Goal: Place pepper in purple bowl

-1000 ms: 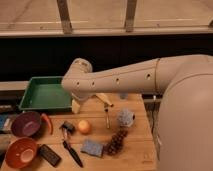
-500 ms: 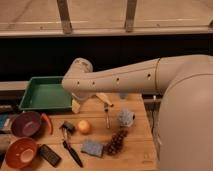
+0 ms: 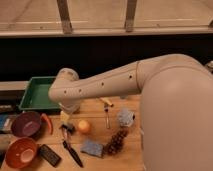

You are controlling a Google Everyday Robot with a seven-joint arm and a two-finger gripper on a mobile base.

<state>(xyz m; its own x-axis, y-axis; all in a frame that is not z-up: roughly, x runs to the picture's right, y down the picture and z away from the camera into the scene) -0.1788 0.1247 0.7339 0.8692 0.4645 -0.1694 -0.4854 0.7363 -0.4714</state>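
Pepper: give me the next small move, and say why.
Probably shift the gripper slightly sideways and down over the pepper: it lies loose beside the purple bowl, and the gripper hangs between it and the orange.

Lab-style test bench — wooden table (image 3: 94,112), green tray (image 3: 37,95) — claw (image 3: 66,116) above it.

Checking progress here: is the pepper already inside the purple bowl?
No, the pepper lies on the table beside the purple bowl, with the gripper well above the table next to it.
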